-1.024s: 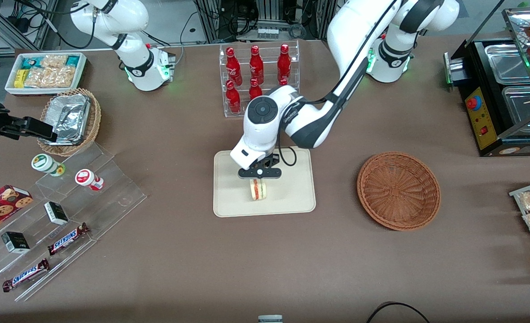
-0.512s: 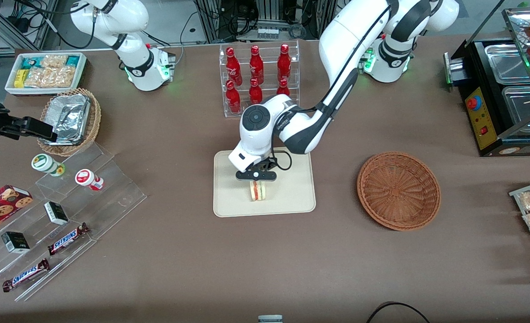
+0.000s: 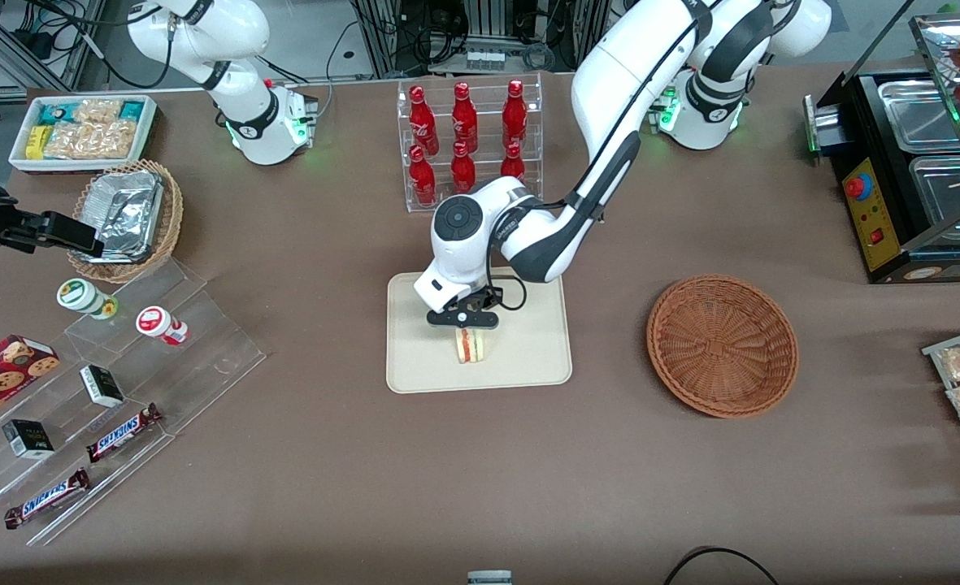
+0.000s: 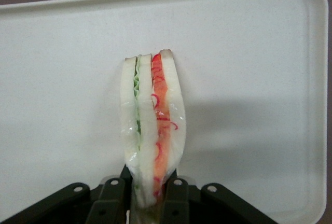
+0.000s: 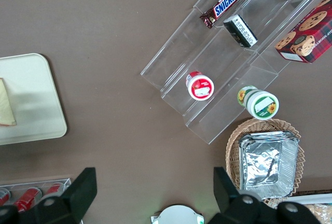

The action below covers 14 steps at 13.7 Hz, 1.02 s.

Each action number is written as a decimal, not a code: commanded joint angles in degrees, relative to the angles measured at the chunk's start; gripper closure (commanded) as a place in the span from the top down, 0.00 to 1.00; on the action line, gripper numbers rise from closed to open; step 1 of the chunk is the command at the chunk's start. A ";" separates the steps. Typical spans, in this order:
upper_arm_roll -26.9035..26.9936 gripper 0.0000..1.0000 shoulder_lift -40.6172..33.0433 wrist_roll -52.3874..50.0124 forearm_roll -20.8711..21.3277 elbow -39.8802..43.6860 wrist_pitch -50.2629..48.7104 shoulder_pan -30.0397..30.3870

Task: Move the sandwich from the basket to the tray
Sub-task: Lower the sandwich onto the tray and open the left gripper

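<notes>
The sandwich (image 3: 471,345) (image 4: 152,120), a clear-wrapped wedge with white bread and green and red-orange filling, stands on edge over the middle of the cream tray (image 3: 528,357) (image 4: 249,79). My left gripper (image 3: 463,323) (image 4: 150,195) is directly above it, its two dark fingers (image 4: 111,198) shut on the wedge's narrow end. A corner of the sandwich (image 5: 6,110) also shows on the tray (image 5: 36,99) in the right wrist view. The reddish-brown wicker basket (image 3: 722,345) sits empty on the table beside the tray, toward the working arm's end.
A clear rack of red bottles (image 3: 467,138) stands farther from the front camera than the tray. Acrylic steps with candy bars (image 3: 122,431), cups and boxes lie toward the parked arm's end, next to a tan basket of foil containers (image 3: 126,219). A black food warmer (image 3: 910,162) stands toward the working arm's end.
The gripper has come down toward the tray with the sandwich still held, shifting slightly toward the parked arm's end. The sandwich now sits lower, close to the tray surface.
</notes>
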 commanded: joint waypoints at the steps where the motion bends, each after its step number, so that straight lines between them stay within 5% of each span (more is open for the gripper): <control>1: 0.82 0.99 -0.29 -1.04 0.85 1.15 -0.81 -0.81; 6: 1.26 0.99 -4.68 -3.83 0.32 1.77 -5.02 -0.19; 14: 1.17 0.99 -23.46 -8.17 -3.79 -3.30 -15.48 9.02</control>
